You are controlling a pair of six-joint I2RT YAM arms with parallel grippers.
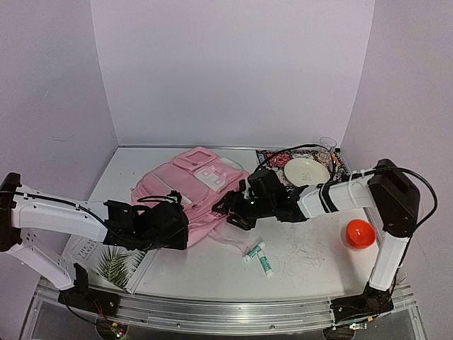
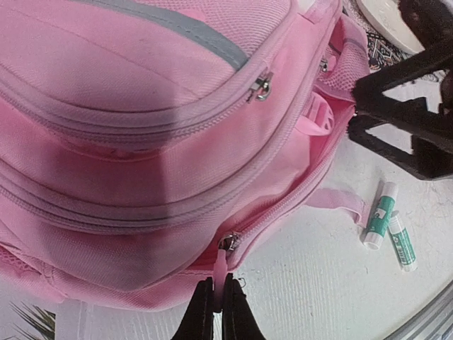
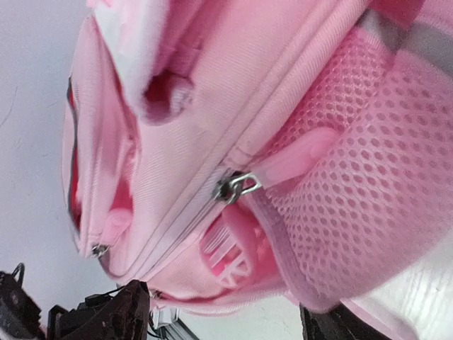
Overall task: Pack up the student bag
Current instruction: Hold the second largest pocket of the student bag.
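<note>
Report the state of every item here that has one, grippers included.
Soft pink fabric backpack: lying flat, front pockets up.
Left gripper: shut on pink zip pull tab.
Right gripper: open, at the backpack's mesh side.
Two green-and-white tubes: capped, lying down.
Round cream plate: empty.
Clear glass: upright.

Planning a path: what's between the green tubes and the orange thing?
Nothing: top view shows bare, scuffed table between the tubes and the orange thing.
</note>
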